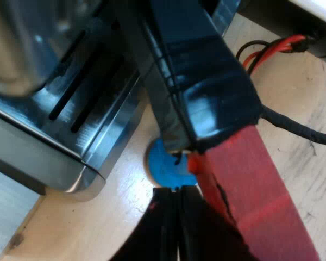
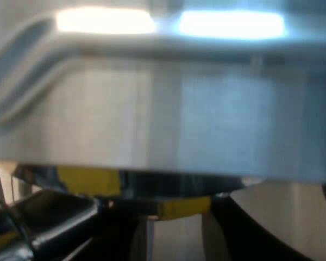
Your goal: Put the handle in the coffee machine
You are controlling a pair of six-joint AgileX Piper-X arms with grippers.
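Handle (image 1: 206, 81) lies slanted over desk (image 1: 98, 217). Dark part goes toward coffee machine (image 1: 54, 109), red end (image 1: 255, 196) points away from it. Left hand (image 1: 177, 196) squeezed narrow, nothing held inside. It sits just beside red end, maybe touching its side; hard to be sure. Handle's metal head hidden, so cannot say if it sits in machine. Blue tamper (image 1: 163, 166) on desk under handle, near machine's base. Right hand (image 2: 163, 239) close up at machine's shiny wall; wide or narrow, cannot tell. Left hand nearer handle.
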